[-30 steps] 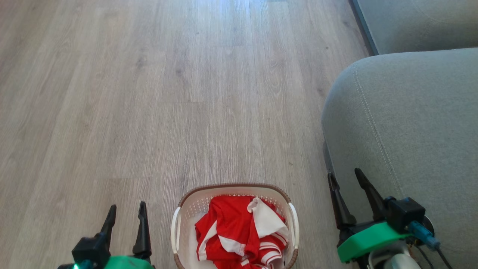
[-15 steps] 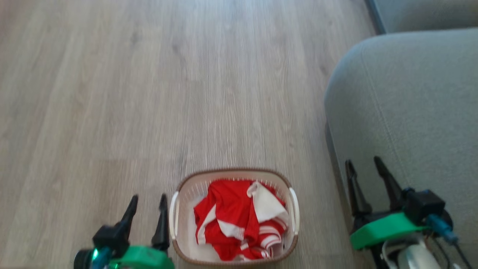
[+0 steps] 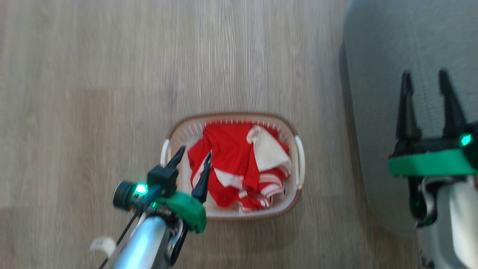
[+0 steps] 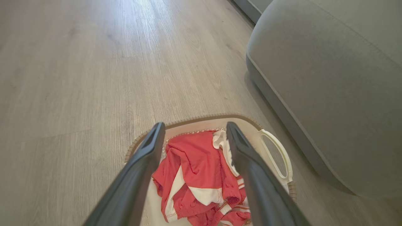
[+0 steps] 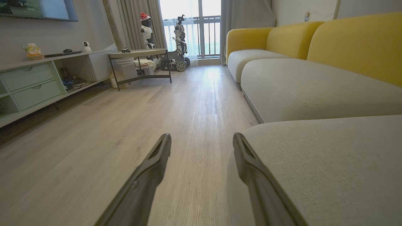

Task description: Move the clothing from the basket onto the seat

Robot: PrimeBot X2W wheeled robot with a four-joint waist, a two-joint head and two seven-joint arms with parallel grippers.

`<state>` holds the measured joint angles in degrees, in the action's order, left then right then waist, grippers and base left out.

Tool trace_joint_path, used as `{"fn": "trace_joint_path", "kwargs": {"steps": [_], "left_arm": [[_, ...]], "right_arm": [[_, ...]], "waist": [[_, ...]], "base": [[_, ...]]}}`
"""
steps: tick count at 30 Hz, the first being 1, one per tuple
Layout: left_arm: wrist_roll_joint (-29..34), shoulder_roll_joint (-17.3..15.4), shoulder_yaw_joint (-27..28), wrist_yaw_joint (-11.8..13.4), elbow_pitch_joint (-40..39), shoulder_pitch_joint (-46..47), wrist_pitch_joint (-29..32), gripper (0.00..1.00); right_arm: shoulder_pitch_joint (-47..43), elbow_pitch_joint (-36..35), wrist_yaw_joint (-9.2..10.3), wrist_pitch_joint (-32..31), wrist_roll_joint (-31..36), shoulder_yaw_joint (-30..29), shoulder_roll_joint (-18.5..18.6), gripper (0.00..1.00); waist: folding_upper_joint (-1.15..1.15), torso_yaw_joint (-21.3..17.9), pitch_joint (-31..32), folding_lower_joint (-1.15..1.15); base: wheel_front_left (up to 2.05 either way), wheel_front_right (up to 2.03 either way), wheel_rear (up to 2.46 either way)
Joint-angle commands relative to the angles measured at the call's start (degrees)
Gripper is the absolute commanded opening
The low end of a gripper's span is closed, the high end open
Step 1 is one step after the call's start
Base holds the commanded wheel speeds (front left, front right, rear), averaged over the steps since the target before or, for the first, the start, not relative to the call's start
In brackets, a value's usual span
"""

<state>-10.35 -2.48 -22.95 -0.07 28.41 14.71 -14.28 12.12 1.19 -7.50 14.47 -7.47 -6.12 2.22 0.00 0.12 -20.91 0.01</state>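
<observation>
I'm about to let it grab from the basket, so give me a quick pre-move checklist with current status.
1. Left gripper open: ok, fingers spread wide.
2. Left gripper aimed at the clothing: ok, its fingers frame the red pile.
3. Clothing inside the basket: ok, nothing hangs over the rim.
4. Seat nearby: ok, just right of the basket.
5. Right gripper out of the way: ok, open, over the seat.
6. How many garments are in the pile: cannot tell.
</observation>
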Motion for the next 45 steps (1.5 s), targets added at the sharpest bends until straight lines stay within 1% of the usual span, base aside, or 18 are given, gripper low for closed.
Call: {"fn": "trace_joint_path", "kwargs": {"steps": [1, 6, 8, 10, 15, 21, 27, 36, 43, 45], "left_arm": [[-0.3, -0.4, 0.6, -0.2, 0.0, 2.6, -0.7, 1.00], [-1.8, -0.4, -4.8, -0.3, 7.7, 10.0, -0.7, 1.00], [-2.6, -0.4, -7.0, 0.0, 12.4, 14.0, -0.7, 1.00], [-3.0, -0.4, -8.5, 0.3, 15.1, 16.6, -0.7, 1.00], [-1.4, -0.4, -13.3, 0.8, 22.0, 22.4, -0.7, 1.00], [-0.9, -0.4, -18.4, 1.5, 27.8, 27.6, -0.7, 1.00], [-1.5, -0.4, -23.2, 2.1, 31.7, 31.6, -0.7, 1.00], [-3.3, -0.4, -27.9, 2.7, 34.7, 36.0, -0.3, 1.00], [-4.3, -0.4, -30.7, 6.6, 38.5, 39.5, 2.5, 1.00], [-4.7, -0.4, -31.4, 7.1, 39.1, 40.0, 3.2, 1.00]], "right_arm": [[2.3, -2.6, 0.01, 0.5, 0.5, 0.9, 0.7, 1.00], [6.2, -5.4, 0.01, 0.5, 0.8, -0.3, 0.7, 1.00], [8.0, -7.7, 0.01, 0.5, 0.5, 0.0, 0.7, 1.00], [8.8, -9.3, 0.01, 0.5, 0.3, 0.5, 0.7, 1.00], [10.4, -13.0, 0.01, 0.5, 0.2, 1.0, 0.7, 1.00], [12.2, -18.0, 0.01, 0.5, 1.7, 1.4, 0.7, 1.00], [13.6, -21.3, 0.01, 0.5, 1.2, 2.2, 0.7, 1.00], [14.5, -23.4, 0.01, 0.5, 0.0, 2.2, 0.7, 1.00], [14.7, -24.3, 0.01, 0.5, -0.8, 2.2, 0.7, 1.00], [14.7, -24.2, 0.01, 0.5, -1.0, 2.1, 0.7, 1.00]], "waist": [[0.00, -0.4, -6.1, -0.01], [0.00, -1.0, -12.1, -0.01], [0.00, -1.5, -15.7, -0.01], [0.00, -1.7, -18.0, -0.01], [0.00, -2.0, -22.5, -0.01], [0.00, -2.9, -27.1, -0.01], [0.00, -4.3, -30.7, -0.01], [0.00, -5.8, -33.8, -0.01], [0.00, -7.0, -35.5, -0.01], [0.00, -7.2, -35.7, -0.01]], "base": [[0.00, 0.00, 0.00], [0.00, 0.00, 0.00], [0.00, 0.00, 0.00], [0.00, 0.00, 0.00], [0.00, 0.00, 0.00], [0.00, 0.00, 0.00], [0.00, 0.00, 0.00], [0.00, 0.00, 0.00], [0.00, 0.00, 0.00], [0.00, 0.00, 0.00]]}}
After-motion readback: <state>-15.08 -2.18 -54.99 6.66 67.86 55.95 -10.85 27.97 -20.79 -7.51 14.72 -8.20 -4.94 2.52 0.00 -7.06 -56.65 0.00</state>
